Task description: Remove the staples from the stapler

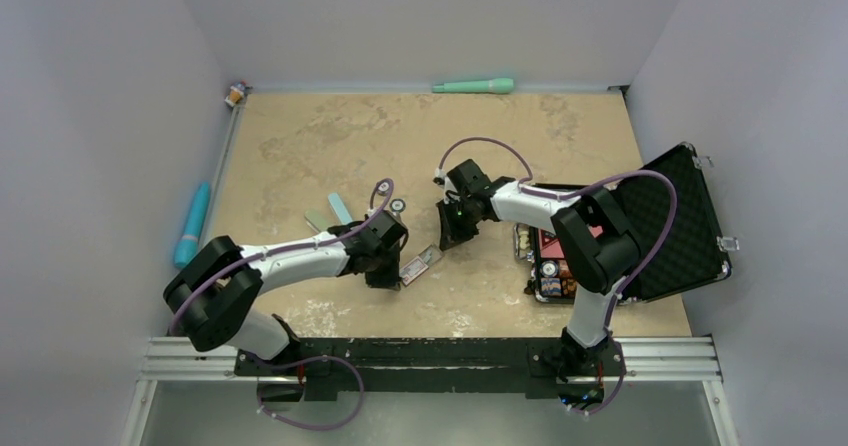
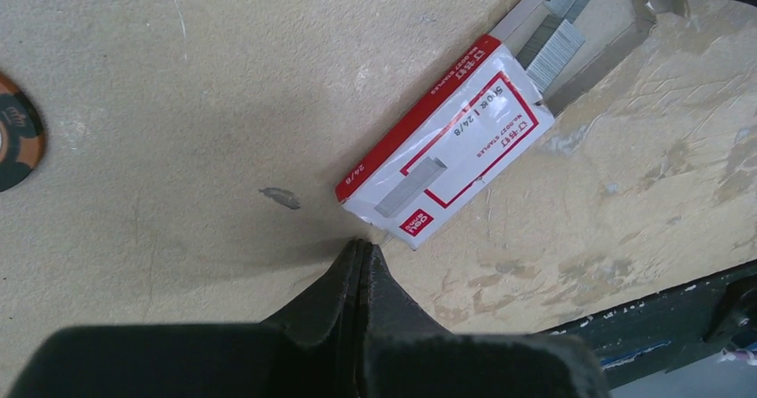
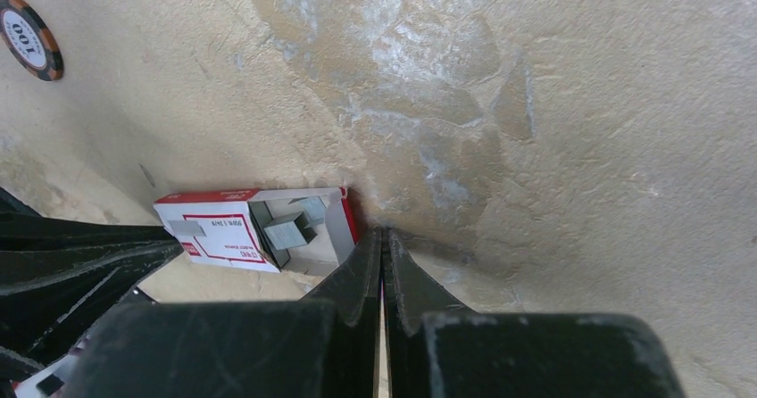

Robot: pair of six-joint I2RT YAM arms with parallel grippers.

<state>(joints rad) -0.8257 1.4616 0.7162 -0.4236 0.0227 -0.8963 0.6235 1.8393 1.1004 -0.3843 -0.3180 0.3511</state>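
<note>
Both arms are reaching toward the middle of the tan surface [image 1: 320, 136], and a small red-and-white staple box [image 1: 420, 266] is lying between their tips. The left gripper [image 2: 361, 248] is sitting low, just beside the box's closed end, with its fingers pressed together and nothing between them. The right gripper [image 3: 382, 235] is likewise pinched together and holding nothing, just beside the open end of the box. The box's inner tray is sticking partway out, and the staples [image 2: 555, 43] are lying in it as short silvery strips, also showing in the right wrist view [image 3: 287, 230]. A small blue stapler [image 1: 340, 207] and a small green stapler [image 1: 317, 218] are resting apart from the box, beyond the left arm. An orange-and-black poker chip [image 3: 31, 37] is lying nearby. An open black case [image 1: 670, 226] is standing at the right.
</note>
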